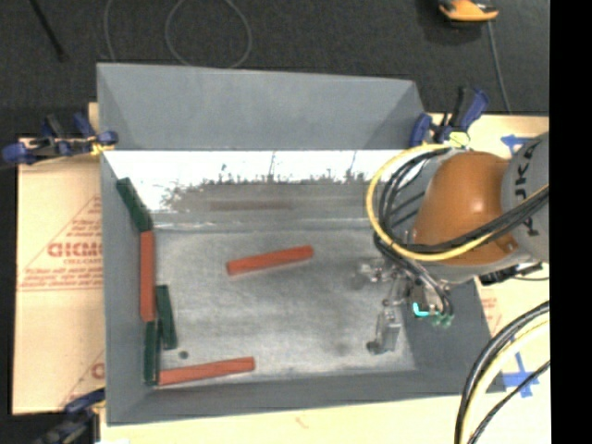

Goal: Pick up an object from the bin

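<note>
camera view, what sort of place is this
Probably a robot lab set up for picking tests: a grey metal bin holding red sticks and green sticks, a robot arm reaching in with its gripper, and a dark floor around it.

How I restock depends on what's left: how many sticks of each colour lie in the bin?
Red sticks: 3
Dark green sticks: 3
Total: 6
</note>
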You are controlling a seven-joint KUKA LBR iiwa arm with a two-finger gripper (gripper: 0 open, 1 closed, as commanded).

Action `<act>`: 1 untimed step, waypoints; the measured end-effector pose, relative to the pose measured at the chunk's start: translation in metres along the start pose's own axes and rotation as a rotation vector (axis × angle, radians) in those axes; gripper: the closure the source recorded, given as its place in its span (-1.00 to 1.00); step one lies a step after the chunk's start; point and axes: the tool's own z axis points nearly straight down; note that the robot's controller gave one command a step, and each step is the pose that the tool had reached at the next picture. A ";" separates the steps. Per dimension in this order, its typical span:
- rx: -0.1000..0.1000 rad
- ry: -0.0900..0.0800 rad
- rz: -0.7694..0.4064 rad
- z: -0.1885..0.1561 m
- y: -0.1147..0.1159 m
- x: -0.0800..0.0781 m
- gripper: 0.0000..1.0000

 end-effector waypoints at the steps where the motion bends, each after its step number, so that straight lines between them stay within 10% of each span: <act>1: -0.003 -0.009 0.160 0.069 0.025 -0.091 -1.00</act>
